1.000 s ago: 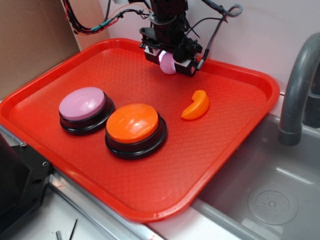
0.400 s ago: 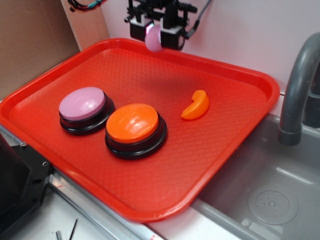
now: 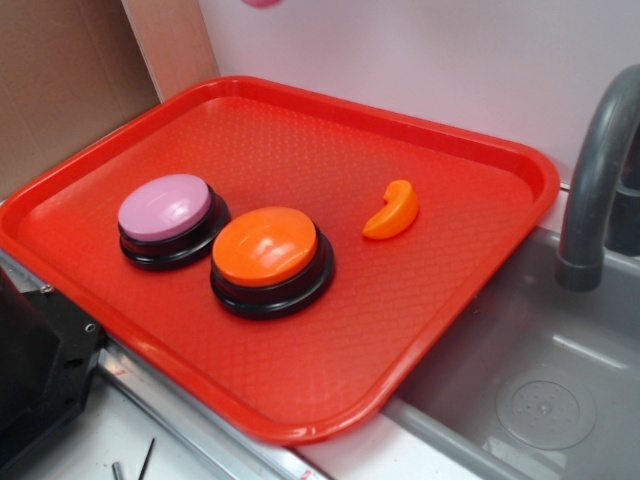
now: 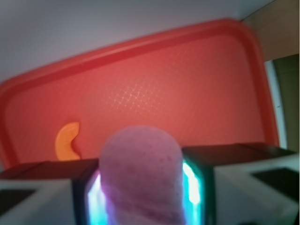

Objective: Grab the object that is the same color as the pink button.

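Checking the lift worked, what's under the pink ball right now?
The pink ball, clamped between the fingers, hangs above bare red tray. The orange crescent lies aside. The ball hides what lies straight beneath it.

Exterior view sharp, evenly lit – glare on orange button (image 3: 266,246). Wrist view soft, blurred throughout.
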Tool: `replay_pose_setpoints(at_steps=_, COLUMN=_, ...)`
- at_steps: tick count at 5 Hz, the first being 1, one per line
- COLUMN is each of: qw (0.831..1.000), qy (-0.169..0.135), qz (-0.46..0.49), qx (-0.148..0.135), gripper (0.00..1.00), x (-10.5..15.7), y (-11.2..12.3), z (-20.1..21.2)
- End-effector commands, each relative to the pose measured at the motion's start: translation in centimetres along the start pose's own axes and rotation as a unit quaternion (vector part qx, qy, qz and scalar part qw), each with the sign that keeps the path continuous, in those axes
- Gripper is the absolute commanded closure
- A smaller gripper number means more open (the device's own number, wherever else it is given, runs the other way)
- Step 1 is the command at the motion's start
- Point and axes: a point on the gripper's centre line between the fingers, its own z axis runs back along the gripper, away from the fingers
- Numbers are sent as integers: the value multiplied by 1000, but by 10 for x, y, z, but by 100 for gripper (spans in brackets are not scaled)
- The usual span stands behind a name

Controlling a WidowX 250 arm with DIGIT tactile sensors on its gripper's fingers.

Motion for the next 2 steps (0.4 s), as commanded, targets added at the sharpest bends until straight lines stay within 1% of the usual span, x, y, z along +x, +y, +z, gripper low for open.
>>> replay_pose_setpoints(at_steps=1, qw=998, qy=-55, qz=10, qx=-36, gripper=100, x=-21, y=25, z=34)
replay_pose_setpoints(at_steps=2, qw=999, qy=-28, qz=-8, qx=-44, gripper=100, x=-17, y=24, z=28)
